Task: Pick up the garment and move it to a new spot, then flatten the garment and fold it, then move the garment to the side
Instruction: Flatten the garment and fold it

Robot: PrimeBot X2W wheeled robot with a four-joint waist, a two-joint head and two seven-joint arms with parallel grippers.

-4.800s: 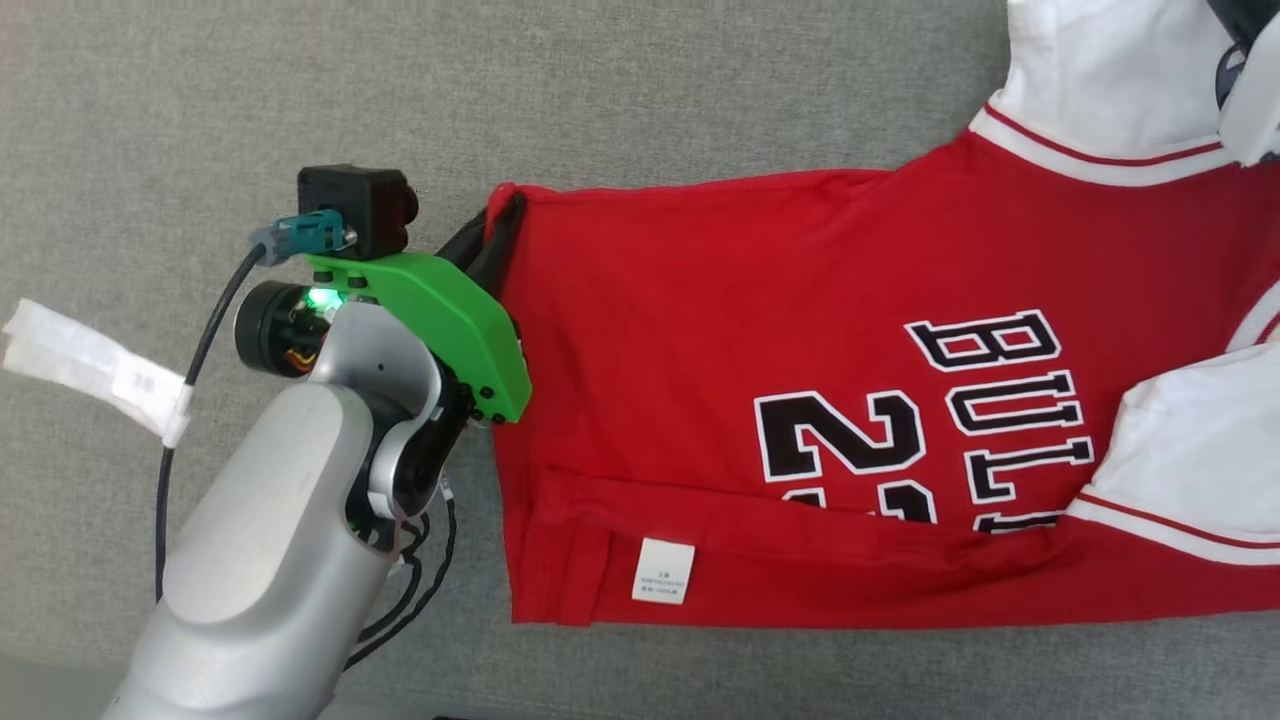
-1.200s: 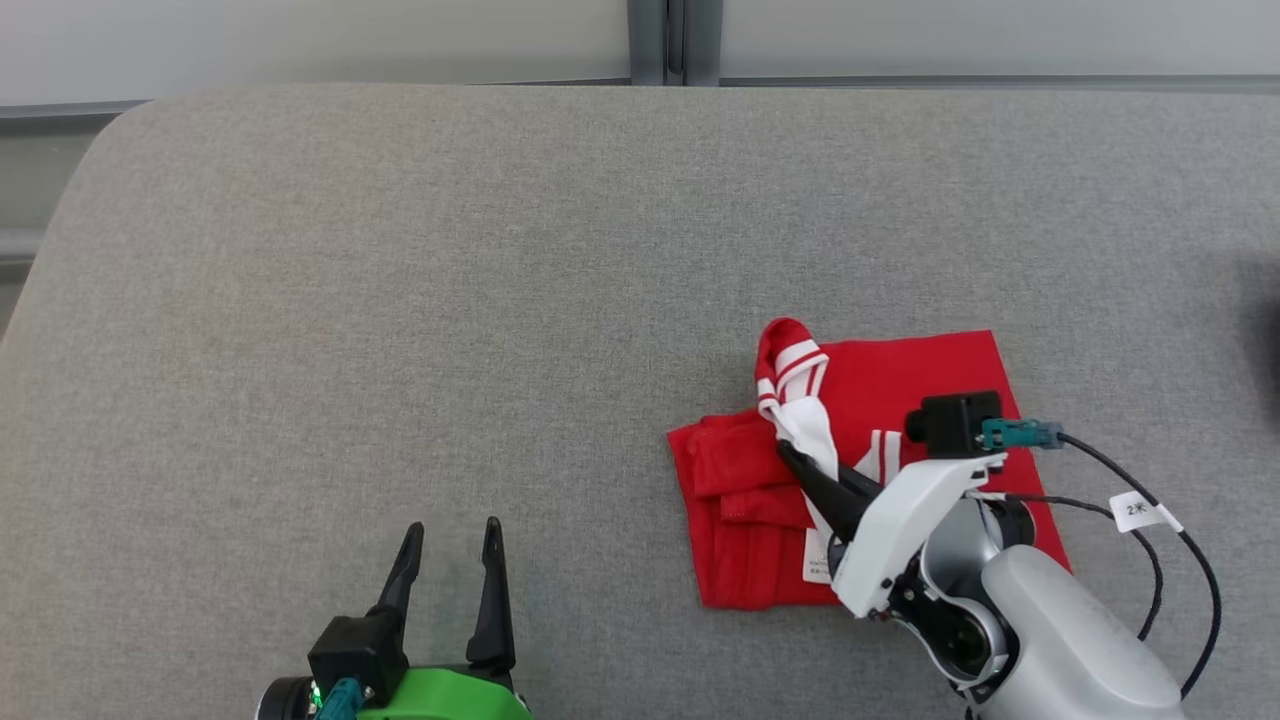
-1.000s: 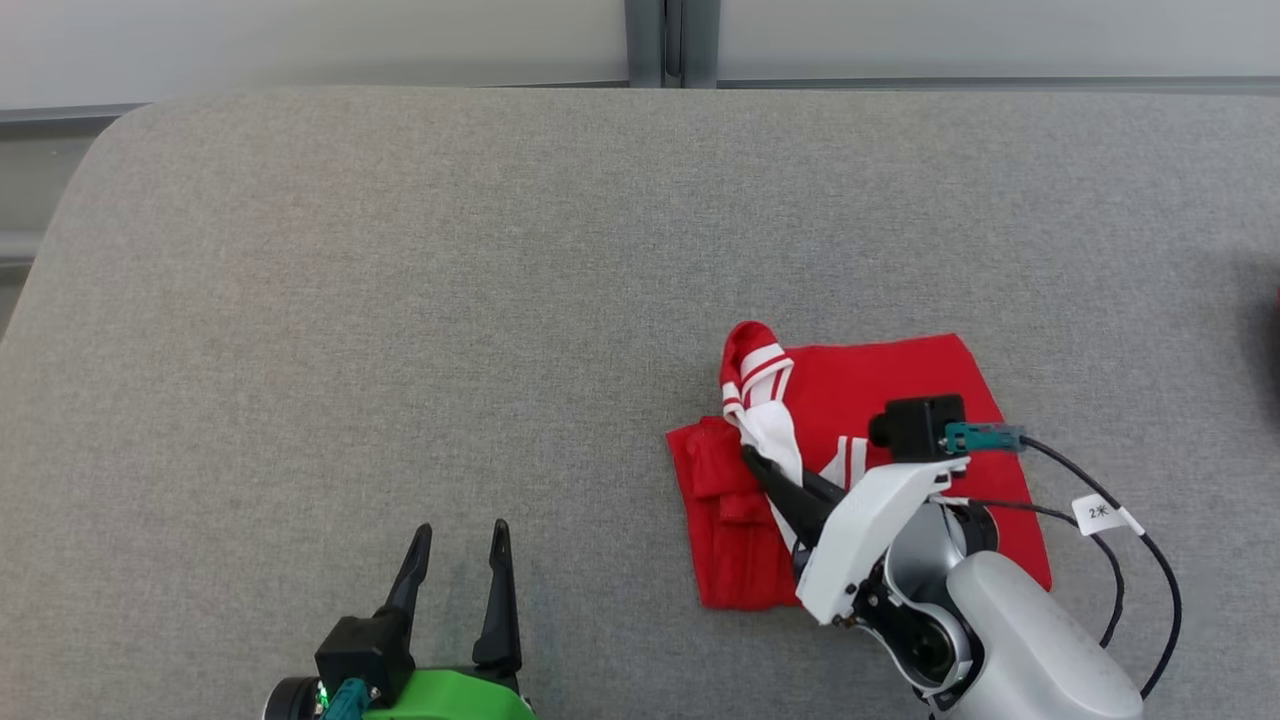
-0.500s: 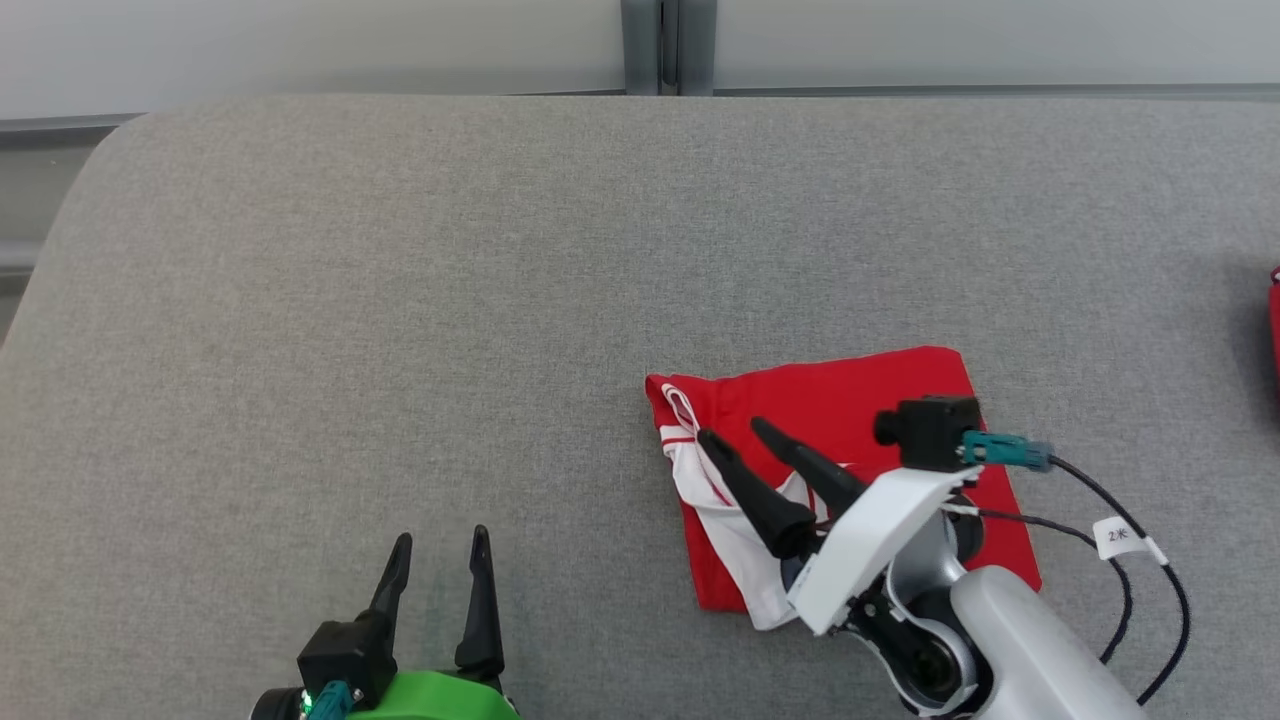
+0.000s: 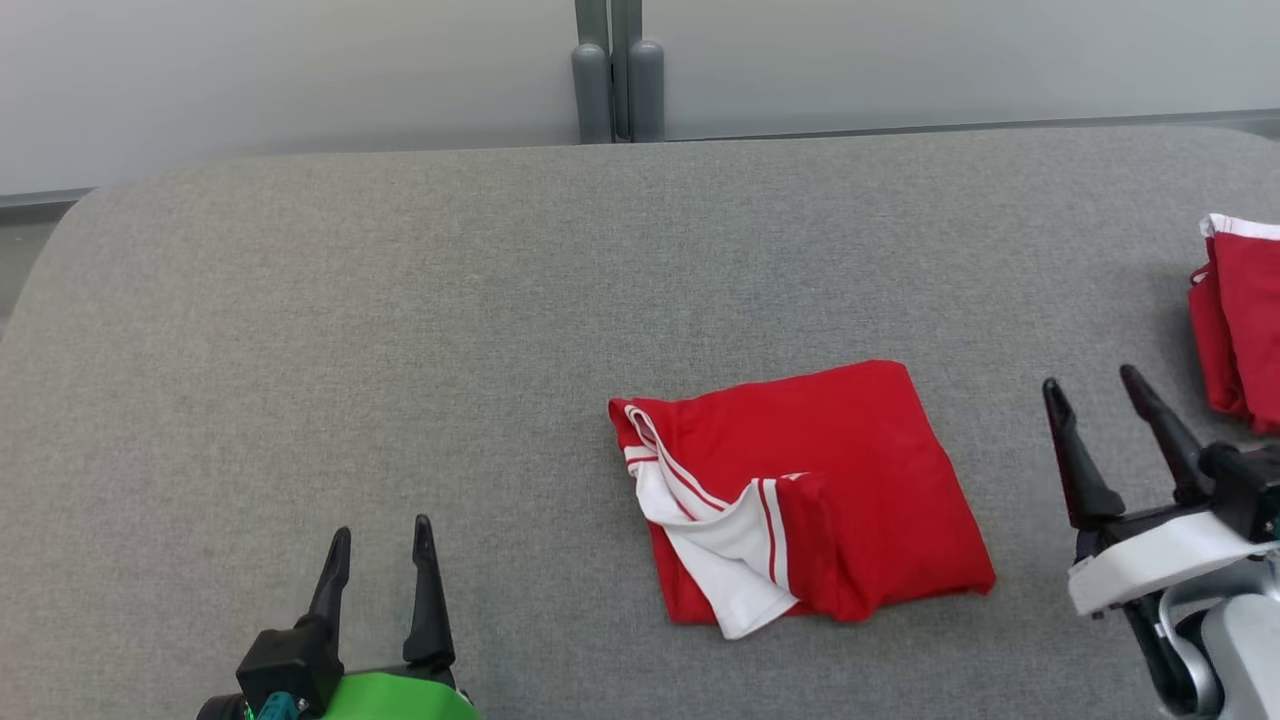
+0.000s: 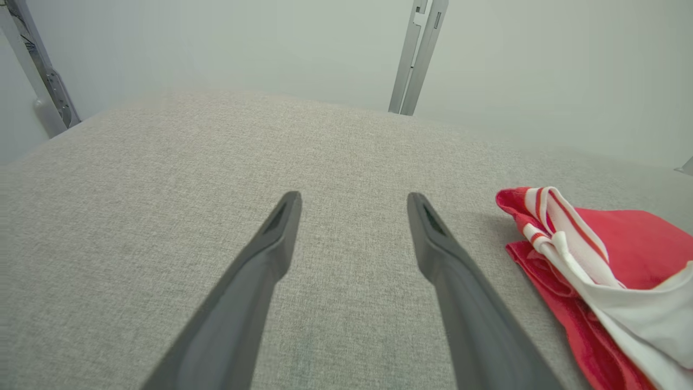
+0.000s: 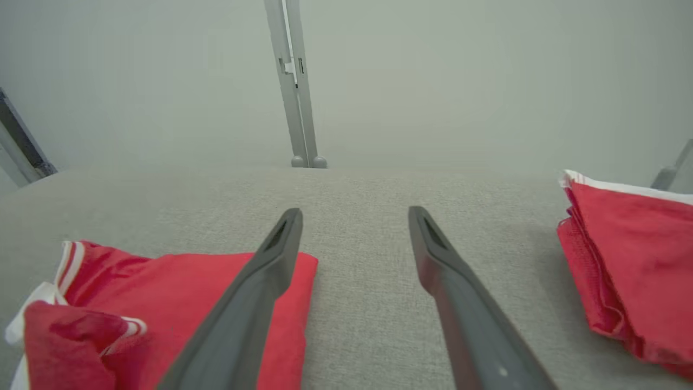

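Though folded roughly square, the red garment rumples.

Two garments, two sets of jaws

No readable text, label or number on garment.

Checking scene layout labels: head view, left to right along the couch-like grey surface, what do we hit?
left gripper, open → folded red garment with its white striped sleeve on top → right gripper, open → second red garment at the right edge
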